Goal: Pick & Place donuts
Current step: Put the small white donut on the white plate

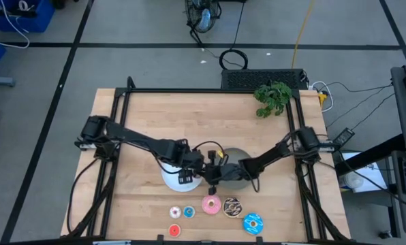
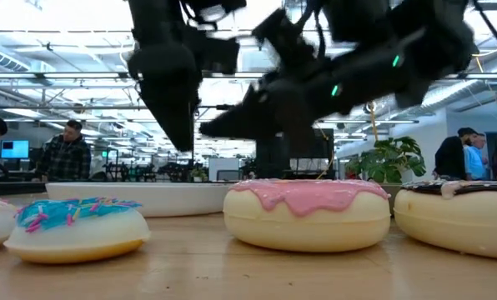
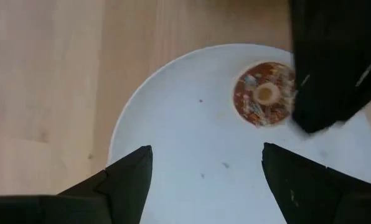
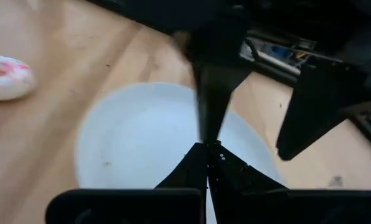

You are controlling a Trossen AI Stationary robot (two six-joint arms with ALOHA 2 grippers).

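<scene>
My left gripper (image 3: 201, 180) hangs open above the round white plate (image 3: 173, 124), (image 1: 170, 181). A tiny brown sprinkled donut (image 3: 263, 93) lies flat on that plate, ahead of the fingers. My right gripper (image 4: 207, 149) is shut and hovers over the same plate (image 4: 136, 137); in the left wrist view its dark body (image 3: 328, 62) stands at the brown donut's edge. On the near part of the table lie the white (image 1: 175, 213), tiny blue (image 1: 189, 212), pink (image 1: 211, 205), chocolate-sprinkled (image 1: 231, 205), blue-iced (image 1: 253, 222) and red (image 1: 174, 231) donuts. My right gripper's shut fingers hover well above the brown donut on the white plate, pointing nearly level. They do not touch it. My left gripper touches nothing.
A round grey plate (image 1: 237, 155) sits just right of the white one, partly under my right arm. A green plant (image 1: 272, 97) stands at the far right corner. Both arms crowd the table's middle. People stand in the room beyond the far edge.
</scene>
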